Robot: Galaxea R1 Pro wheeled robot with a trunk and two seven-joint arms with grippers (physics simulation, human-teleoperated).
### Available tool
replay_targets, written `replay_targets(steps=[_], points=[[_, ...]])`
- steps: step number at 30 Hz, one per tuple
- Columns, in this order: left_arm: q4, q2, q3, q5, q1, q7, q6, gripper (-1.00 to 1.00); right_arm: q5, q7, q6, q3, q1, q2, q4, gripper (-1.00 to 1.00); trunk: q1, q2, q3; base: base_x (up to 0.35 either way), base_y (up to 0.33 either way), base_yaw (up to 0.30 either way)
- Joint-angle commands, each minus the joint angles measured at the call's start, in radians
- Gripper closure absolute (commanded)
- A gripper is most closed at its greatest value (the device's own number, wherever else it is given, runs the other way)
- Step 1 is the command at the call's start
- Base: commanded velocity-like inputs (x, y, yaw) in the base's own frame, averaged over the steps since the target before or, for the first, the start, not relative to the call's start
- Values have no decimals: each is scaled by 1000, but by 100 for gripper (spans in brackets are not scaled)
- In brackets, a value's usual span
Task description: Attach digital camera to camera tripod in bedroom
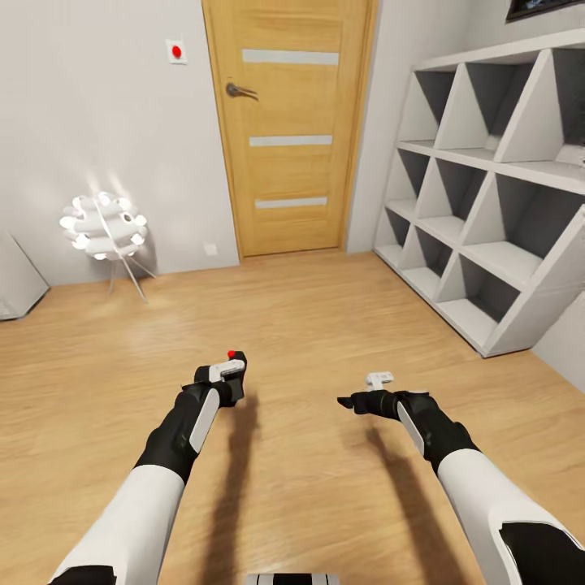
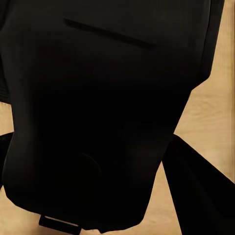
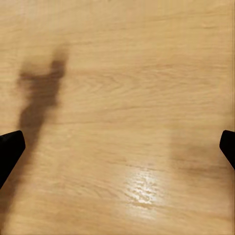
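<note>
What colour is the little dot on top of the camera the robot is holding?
Red. The dot sits on top of the black digital camera held in the left end effector, clearest in the head view.

The floor (image 1: 325, 325) is light honey-coloured wood with a fine grain. At upper centre, the door (image 1: 291, 122) is a warmer yellow-brown with three pale grey bars. The walls (image 1: 89, 122) are light grey. On the right, the shelves (image 1: 487, 203) are white with grey insides. At lower left, the camera (image 1: 233, 372) is black with a red dot. At left, the lamp (image 1: 103, 225) is glowing white.
</note>
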Motion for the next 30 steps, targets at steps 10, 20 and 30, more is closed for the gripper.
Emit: replay_targets(steps=[10, 20, 30], points=[[-1, -1, 2, 10, 0, 7, 4, 100, 6, 2, 6, 0, 0, -1, -2, -100, -5, 2, 38, 0, 0, 0], [-1, -1, 2, 10, 0, 7, -3, 100, 6, 1, 6, 0, 0, -1, -2, -100, -9, 4, 77, 0, 0, 0], [-2, -1, 2, 10, 0, 7, -19, 100, 5, 1, 6, 0, 0, -1, -2, -100, -14, 7, 115, 0, 0, 0]])
